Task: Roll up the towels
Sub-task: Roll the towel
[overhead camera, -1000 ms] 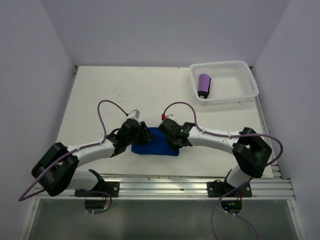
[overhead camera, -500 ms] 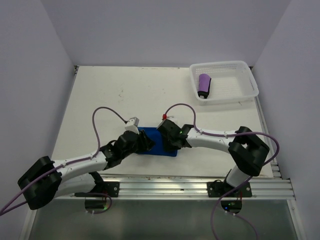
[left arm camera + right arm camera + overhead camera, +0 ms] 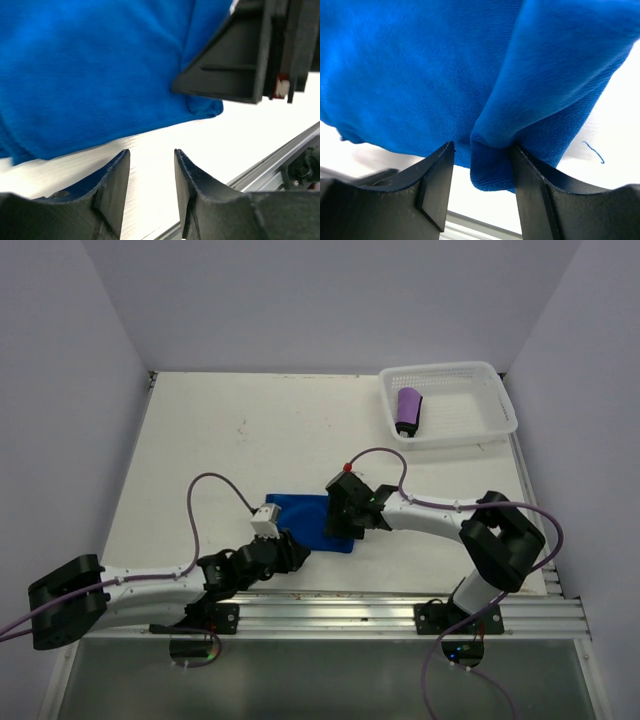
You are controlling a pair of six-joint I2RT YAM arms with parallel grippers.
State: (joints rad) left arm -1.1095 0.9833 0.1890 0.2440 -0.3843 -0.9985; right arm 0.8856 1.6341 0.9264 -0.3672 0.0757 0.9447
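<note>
The left fingers (image 3: 111, 190) have retreated lower left, half open and empty, while the right fingers (image 3: 436, 180), parted, loosely straddle a fold of the bright blue cloth towel (image 3: 300, 512) at lower centre, likely releasing it

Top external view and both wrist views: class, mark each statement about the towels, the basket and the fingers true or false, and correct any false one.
1. The bright blue cloth towel lies on the white table, outside the white plastic mesh basket. True.
2. The dark purple cloth towel lies spread flat on the table. False: it sits rolled up inside the basket.
3. The left fingers are clamped on the blue towel. False: they stand apart with only bare table between them.
4. A fold of the blue towel sits between the right fingers. True.
</note>
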